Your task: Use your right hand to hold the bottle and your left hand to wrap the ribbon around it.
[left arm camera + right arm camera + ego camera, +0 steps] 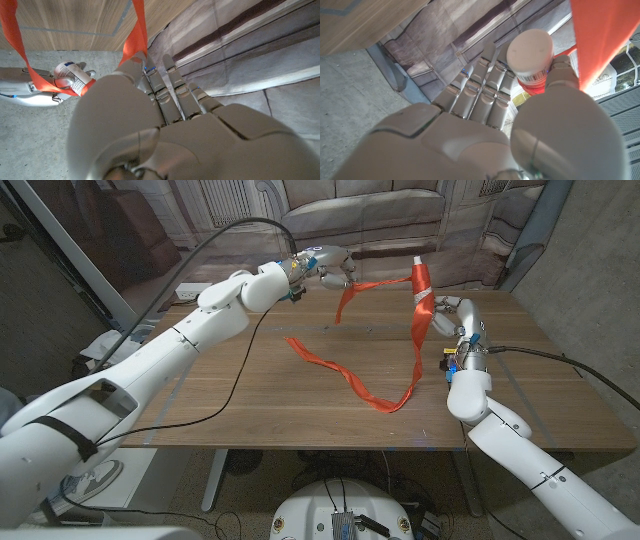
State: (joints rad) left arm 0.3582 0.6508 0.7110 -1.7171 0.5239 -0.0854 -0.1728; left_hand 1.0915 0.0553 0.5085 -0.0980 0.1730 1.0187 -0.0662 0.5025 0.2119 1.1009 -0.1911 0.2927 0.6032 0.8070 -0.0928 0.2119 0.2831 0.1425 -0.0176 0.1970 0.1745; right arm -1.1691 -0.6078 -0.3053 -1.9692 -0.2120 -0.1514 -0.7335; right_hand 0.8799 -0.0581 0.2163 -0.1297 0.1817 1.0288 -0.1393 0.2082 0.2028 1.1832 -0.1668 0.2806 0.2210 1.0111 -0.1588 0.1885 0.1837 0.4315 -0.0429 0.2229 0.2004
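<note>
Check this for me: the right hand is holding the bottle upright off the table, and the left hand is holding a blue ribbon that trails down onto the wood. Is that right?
Not quite: the ribbon is orange-red, not blue, as the head view shows. The rest stands: the right hand holds the bottle upright off the wooden table, and the left hand holds the ribbon, which trails down onto the wood.

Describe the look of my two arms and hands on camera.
Both arms have glossy white rounded shells. The left arm carries a black strap near its base and a black cable. The left hand and right hand have silver-grey segmented fingers; small coloured fittings mark the wrists.
</note>
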